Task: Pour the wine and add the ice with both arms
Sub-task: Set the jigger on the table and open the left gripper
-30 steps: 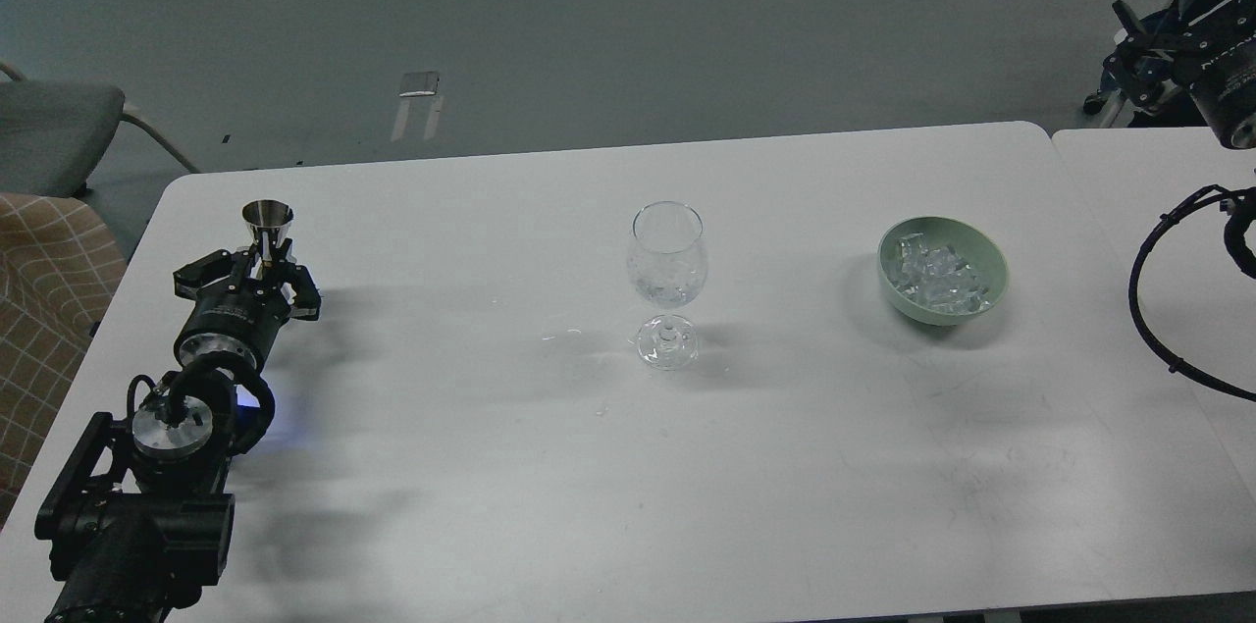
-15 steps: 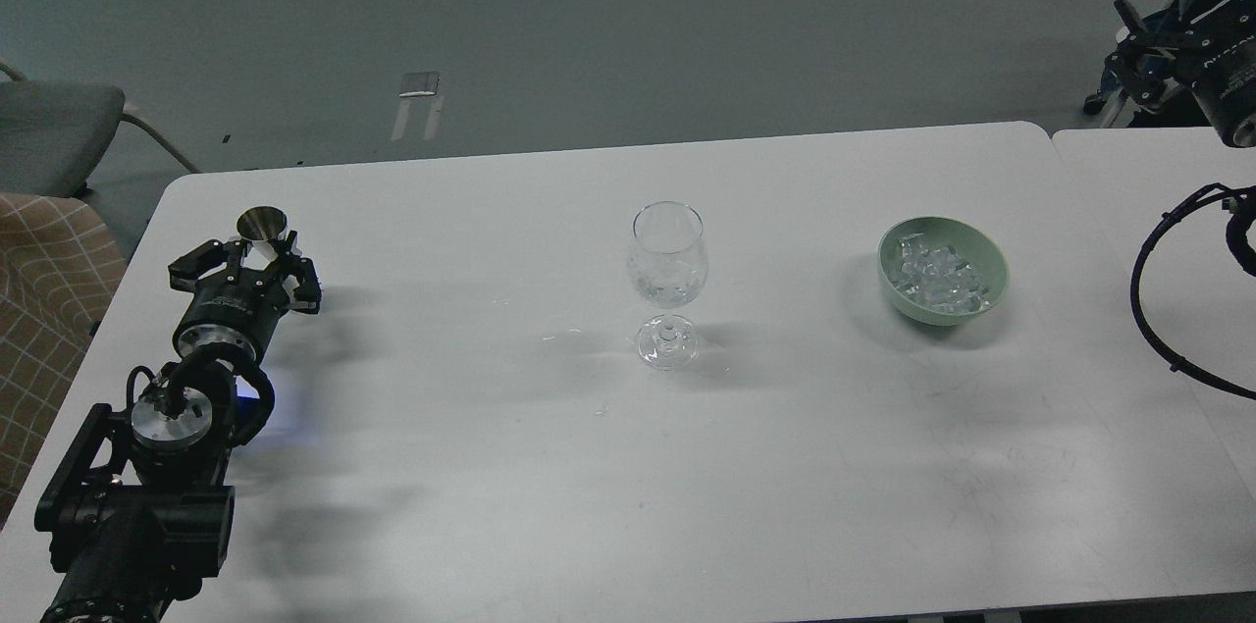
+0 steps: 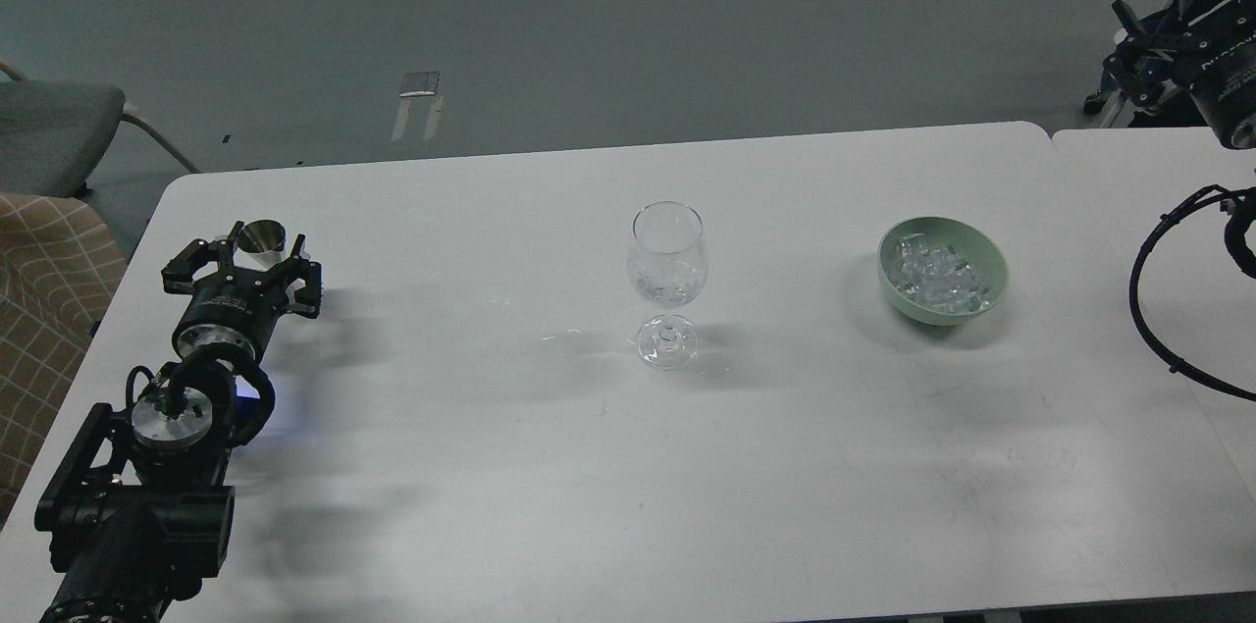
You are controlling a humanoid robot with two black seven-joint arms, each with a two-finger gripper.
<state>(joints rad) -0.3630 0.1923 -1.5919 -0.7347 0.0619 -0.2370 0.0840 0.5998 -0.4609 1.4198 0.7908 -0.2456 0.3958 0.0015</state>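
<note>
Left gripper [image 3: 245, 255] spread around the steel cup, wine step in hand.

At the left of the frame my left gripper sat at the small steel cup [image 3: 262, 237], its fingers [image 3: 186, 260] splayed to either side and not visibly pressing the metal, so I judged the cup set on the white table [image 3: 491, 466], not gripped. Any wine was too faint to make out; the wine glass [image 3: 667, 260] stood upright at centre frame with glinting cubes in its bowl. The ice [image 3: 937, 272] lay heaped in the green bowl [image 3: 986, 255], right of the glass and well apart from it. My right gripper [image 3: 1138, 54] hung at the upper right edge, its fingers spread wide apart. Next, I judged, that arm would need to reach the bowl.
</note>
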